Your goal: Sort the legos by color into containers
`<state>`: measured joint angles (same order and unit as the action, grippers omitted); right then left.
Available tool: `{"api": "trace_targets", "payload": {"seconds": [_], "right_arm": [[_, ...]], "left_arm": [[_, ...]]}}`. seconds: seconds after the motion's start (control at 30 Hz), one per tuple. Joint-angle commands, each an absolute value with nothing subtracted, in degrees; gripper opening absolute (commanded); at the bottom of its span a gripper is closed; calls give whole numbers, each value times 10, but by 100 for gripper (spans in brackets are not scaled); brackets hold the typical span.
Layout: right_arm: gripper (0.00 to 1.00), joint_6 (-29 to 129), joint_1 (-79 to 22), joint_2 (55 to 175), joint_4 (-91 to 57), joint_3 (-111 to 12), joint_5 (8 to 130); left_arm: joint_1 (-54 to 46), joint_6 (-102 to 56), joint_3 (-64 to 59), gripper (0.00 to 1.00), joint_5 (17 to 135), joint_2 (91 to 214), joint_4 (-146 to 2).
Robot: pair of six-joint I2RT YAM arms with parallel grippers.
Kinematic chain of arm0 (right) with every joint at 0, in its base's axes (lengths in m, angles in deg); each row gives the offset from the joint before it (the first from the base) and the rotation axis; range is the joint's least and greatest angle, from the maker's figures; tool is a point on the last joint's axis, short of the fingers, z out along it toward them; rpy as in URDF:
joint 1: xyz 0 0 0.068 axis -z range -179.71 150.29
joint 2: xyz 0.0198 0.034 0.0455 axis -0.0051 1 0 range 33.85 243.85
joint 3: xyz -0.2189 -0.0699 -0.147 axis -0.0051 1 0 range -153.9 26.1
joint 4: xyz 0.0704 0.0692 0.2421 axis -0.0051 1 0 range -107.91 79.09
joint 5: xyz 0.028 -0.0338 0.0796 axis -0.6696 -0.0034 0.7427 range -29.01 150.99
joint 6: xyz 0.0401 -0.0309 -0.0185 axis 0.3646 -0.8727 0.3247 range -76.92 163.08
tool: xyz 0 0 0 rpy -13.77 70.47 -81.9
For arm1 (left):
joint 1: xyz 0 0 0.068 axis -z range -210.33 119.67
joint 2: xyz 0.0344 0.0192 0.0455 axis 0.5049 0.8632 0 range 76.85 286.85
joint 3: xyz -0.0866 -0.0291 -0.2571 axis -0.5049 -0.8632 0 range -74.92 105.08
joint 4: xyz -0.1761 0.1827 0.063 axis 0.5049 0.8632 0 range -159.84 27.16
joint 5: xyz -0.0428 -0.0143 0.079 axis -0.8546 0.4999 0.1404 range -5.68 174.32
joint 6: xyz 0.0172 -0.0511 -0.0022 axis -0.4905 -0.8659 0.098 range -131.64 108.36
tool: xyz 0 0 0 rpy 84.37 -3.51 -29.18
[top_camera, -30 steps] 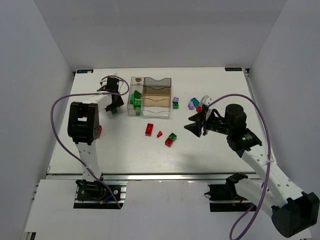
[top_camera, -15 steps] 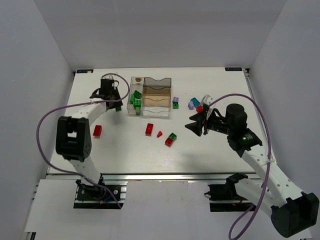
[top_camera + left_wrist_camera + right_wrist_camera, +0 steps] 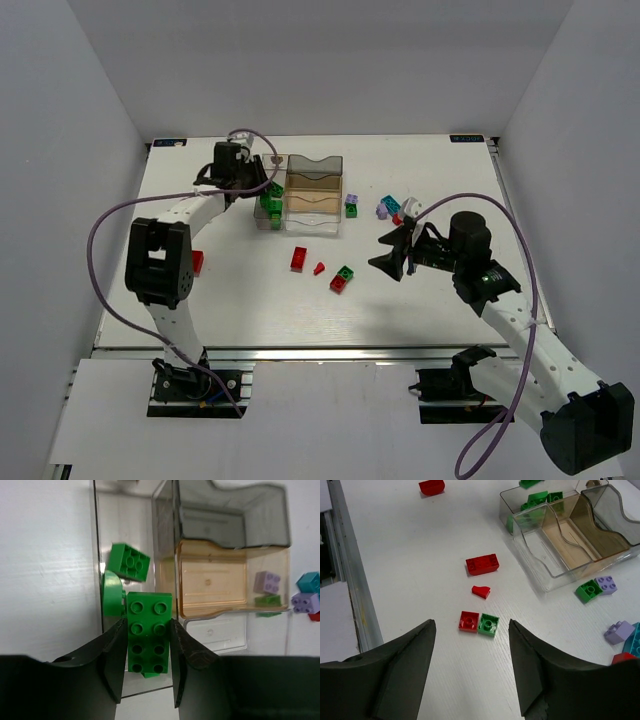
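My left gripper is shut on a long green lego and holds it over the long narrow compartment of the containers tray. At least three more green legos lie in that compartment. From above, the left gripper sits at the tray's left side. My right gripper is open and empty above the table. Just ahead of it lie a red square lego and a green one side by side. It hangs right of that pair.
A red brick and a small red wedge lie between the pair and the tray. Another red brick lies by the left arm. Right of the tray are a green and lilac pair and a lilac, blue and red cluster.
The left gripper shut on the green lego on the table left of the tray and carried it right, over the narrow compartment. The right jaws spread wider.
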<state>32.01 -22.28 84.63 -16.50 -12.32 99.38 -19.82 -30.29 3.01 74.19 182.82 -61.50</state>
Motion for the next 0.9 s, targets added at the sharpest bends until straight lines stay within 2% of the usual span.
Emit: {"api": "trace_targets", "payload": {"seconds": [0.0, 0.07, 0.1, 0.17, 0.27, 0.33, 0.4, 0.43, 0.47, 0.5, 0.53, 0.57, 0.6, 0.67, 0.7, 0.73, 0.77, 0.83, 0.87], "right_arm": [[66, 282, -219, 846, -181, -120, 1038], [74, 239, -219, 847, -159, -119, 1053], [76, 225, -221, 846, -152, -118, 1072], [82, 166, -220, 846, -134, -111, 1095], [84, 63, -219, 850, -117, -92, 1139], [84, -55, -226, 867, -78, -89, 1164], [78, -161, -232, 901, -13, -99, 1189], [77, -232, -235, 917, 24, -124, 1190], [74, -370, -237, 952, 88, -139, 1175], [74, -424, -243, 969, 109, -154, 1159], [73, -464, -245, 992, 122, -170, 1142], [72, -515, -248, 1038, 130, -210, 1103], [70, -540, -260, 1063, 150, -231, 1081], [69, -588, -269, 1147, 172, -299, 1023], [69, -599, -278, 1171, 191, -322, 1004], [68, -606, -290, 1195, 198, -339, 987], [68, -611, -298, 1234, 198, -354, 954], [67, -623, -310, 1266, 195, -381, 921], [67, -622, -324, 1292, 194, -388, 898]], "left_arm": [[-192, -304, 62, 44, 728, 1837, -590], [-192, -304, 71, 61, 732, 1849, -584], [-186, -303, 75, 64, 733, 1851, -577], [-186, -298, 88, 69, 733, 1853, -571], [-186, -297, 95, 73, 735, 1842, -559], [-186, -299, 90, 74, 737, 1815, -544], [-186, -304, 71, 74, 735, 1765, -534], [-194, -305, 29, 72, 733, 1739, -539], [-194, -306, 1, 67, 721, 1712, -558], [-194, -311, -33, 46, 717, 1650, -576], [-194, -317, -102, 32, 721, 1614, -596], [-194, -320, -135, 20, 732, 1577, -634], [-194, -325, -182, 14, 731, 1510, -645], [-194, -328, -217, 20, 730, 1460, -654], [-194, -326, -231, 29, 734, 1422, -651], [-194, -319, -243, 51, 743, 1407, -647], [-189, -310, -265, 58, 759, 1394, -633], [-189, -291, -284, 69, 798, 1363, -630], [-189, -289, -289, 70, 812, 1357, -621]]}}
